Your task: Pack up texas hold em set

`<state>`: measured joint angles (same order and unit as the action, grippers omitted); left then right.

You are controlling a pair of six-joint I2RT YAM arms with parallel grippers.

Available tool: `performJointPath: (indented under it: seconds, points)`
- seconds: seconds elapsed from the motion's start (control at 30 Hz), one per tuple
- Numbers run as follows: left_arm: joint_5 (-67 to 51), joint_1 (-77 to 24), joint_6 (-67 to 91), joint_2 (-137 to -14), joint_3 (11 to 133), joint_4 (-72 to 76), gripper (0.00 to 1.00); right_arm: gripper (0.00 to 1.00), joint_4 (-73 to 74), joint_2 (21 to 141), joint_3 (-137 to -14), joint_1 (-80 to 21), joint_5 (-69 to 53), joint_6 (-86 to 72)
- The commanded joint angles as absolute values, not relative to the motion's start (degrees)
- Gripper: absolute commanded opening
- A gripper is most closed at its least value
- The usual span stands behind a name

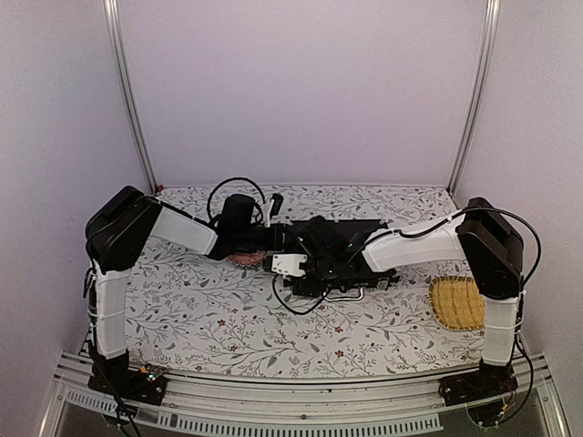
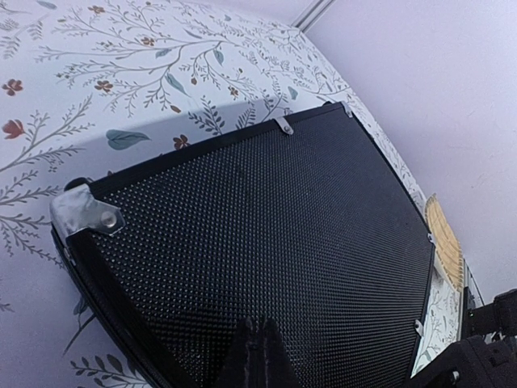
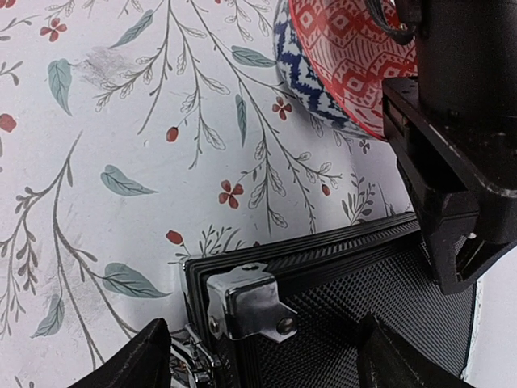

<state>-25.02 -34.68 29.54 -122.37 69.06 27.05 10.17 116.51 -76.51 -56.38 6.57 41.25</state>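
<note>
Briefcase [image 1: 360, 229] of the texas hold em set: black, dimpled, lying flat with its lid down near the middle of the floral table [image 1: 209, 319], silver handle [image 1: 344, 294] turned toward the arm bases. Chips, disc and card deck show in no view; whether they lie inside cannot be told. Left gripper [image 2: 257, 354]: fingers pressed together into one point, set over the lid close to one edge and apparently touching it, though contact cannot be confirmed. Right gripper [image 3: 266, 360]: fingers wide apart, straddling one corner of the case at its silver corner cap [image 3: 246, 305], holding nothing. Red patterned bowl [image 3: 339, 56] sits on the table just beyond that corner; yellow woven tray [image 1: 457, 302] lies well apart, on the right side. Step in hand, as judged: securing the shut case, the left arm bearing on the lid while the right arm lines up at the corner. The next move calls for the right fingers to work along the handle side and fasten the case, with the lid held flat and the bowl left undisturbed
</note>
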Motion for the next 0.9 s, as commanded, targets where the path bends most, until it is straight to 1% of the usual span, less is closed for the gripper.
performJointPath:
  seconds: [0.0,0.17,0.57,0.73,0.87]
  points:
    - [-24.93,-34.26,28.32,-124.11,68.07,20.47,0.0,0.77,27.06,122.21,-74.11,-56.75,-1.91,41.05]
    - [-24.95,-34.25,28.3,-124.1,68.03,20.46,0.0,0.72,27.33,122.96,-74.03,-56.69,-1.16,41.24]
    - [-24.7,-34.21,27.73,-124.1,68.72,19.52,0.0,0.76,29.64,125.54,-72.03,-56.77,-0.83,45.15]
    - [-24.52,-34.2,27.44,-124.23,68.95,19.12,0.0,0.66,24.55,126.48,-70.03,-56.79,6.03,43.78]
    - [-24.46,-34.27,27.16,-124.28,69.3,18.52,0.0,0.64,18.35,125.33,-65.08,-57.12,8.75,45.29]
